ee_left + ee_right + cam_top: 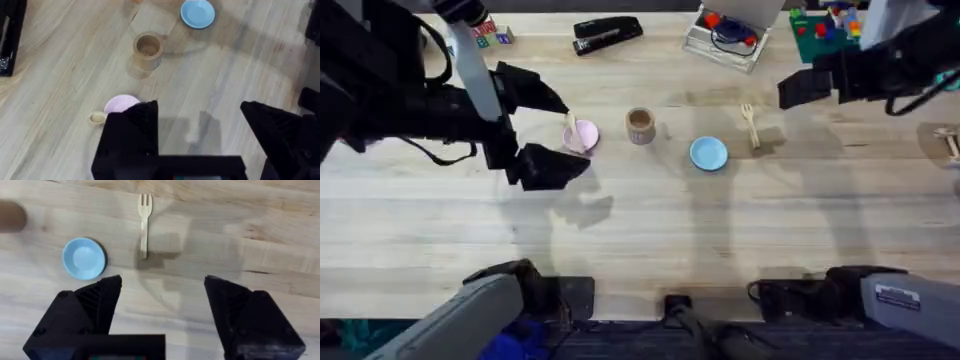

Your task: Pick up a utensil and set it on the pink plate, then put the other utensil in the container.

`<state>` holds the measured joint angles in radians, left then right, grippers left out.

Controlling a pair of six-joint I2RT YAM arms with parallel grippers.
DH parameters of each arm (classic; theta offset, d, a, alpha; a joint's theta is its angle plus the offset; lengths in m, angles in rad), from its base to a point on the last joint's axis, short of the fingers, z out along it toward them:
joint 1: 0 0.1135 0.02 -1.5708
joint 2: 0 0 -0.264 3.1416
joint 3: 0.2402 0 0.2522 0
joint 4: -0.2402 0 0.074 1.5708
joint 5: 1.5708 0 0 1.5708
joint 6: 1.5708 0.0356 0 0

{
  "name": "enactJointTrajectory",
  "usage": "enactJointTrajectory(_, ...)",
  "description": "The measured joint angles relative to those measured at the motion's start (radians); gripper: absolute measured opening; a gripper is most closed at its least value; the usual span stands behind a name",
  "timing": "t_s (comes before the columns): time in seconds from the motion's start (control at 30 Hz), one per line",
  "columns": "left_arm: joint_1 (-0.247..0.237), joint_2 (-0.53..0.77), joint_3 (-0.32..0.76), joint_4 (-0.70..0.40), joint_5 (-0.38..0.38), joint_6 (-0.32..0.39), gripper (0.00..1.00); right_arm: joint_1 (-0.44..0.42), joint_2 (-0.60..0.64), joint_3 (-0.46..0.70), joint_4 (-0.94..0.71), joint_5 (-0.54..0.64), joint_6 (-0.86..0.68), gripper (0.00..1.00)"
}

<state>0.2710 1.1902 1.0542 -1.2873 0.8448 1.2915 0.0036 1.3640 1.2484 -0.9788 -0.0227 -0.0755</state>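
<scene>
Left pincer [548,128] hangs over the left half of the worktop [650,230], jaws spread wide with nothing between them, right beside the pink plate [583,134]. And the spoon [571,129] looks to be lying across that plate already, its bowl poking out past the rim on the left wrist view [97,118], so the first step reads as done. Over on the other side, the right pincer [798,92] is also wide apart and empty, hovering above the far right of the worktop, with the fork [144,223] lying flat below it, prongs toward the far edge, just beside the light-blue plate [708,153]. That makes the fork the job in hand: next move calls for the right pincer to drop over the slim handle, close across it, then carry it left past the blue plate to the brown cup [640,126], which stands upright between the two plates. Tip it in prongs or handle first, carefully; the cup's mouth is narrow. No readable writing on any of these things.
</scene>
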Motion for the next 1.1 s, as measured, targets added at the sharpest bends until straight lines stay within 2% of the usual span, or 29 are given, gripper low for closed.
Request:
enactJointTrajectory(0.2,0.0,0.0,0.0,0.0,0.0,0.0,0.995,0.0,0.086,0.0,0.06,-0.003,0.0,0.995)
enactJointTrajectory(0.57,0.0,0.0,0.0,0.0,0.0,0.0,0.995,0.029,0.23,0.0,0.178,-0.079,0.0,0.996)
enactJointTrajectory(0.87,0.0,0.0,0.0,0.0,0.0,0.0,0.995,0.06,0.339,0.0,0.254,-0.057,0.005,0.996)
enactJointTrajectory(1.1,0.0,0.0,0.0,0.0,0.0,0.0,0.995,0.06,0.37,0.0,0.295,-0.044,0.009,0.996)
